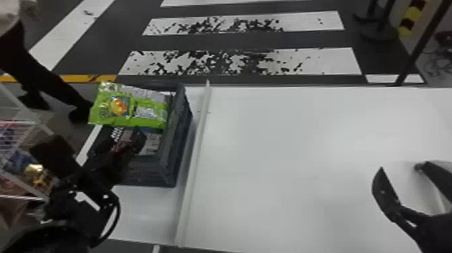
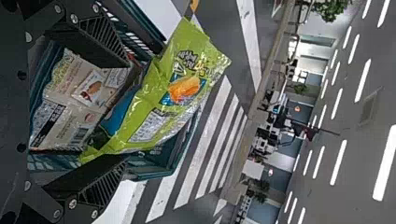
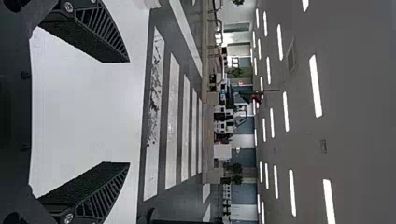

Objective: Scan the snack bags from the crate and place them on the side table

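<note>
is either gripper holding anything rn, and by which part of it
Nothing is held: the left gripper and the right gripper both stand open.

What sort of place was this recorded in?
Probably a large indoor hall, perhaps a demo or test space mocked up with a street: strip lights run along the ceiling, crosswalk stripes mark the floor, and a crate holds snack bags.

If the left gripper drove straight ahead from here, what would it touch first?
Most likely the green snack bag, which lies across the line ahead of the open left gripper. The beige pack in the crate might be brushed first; depth is hard to judge.
</note>
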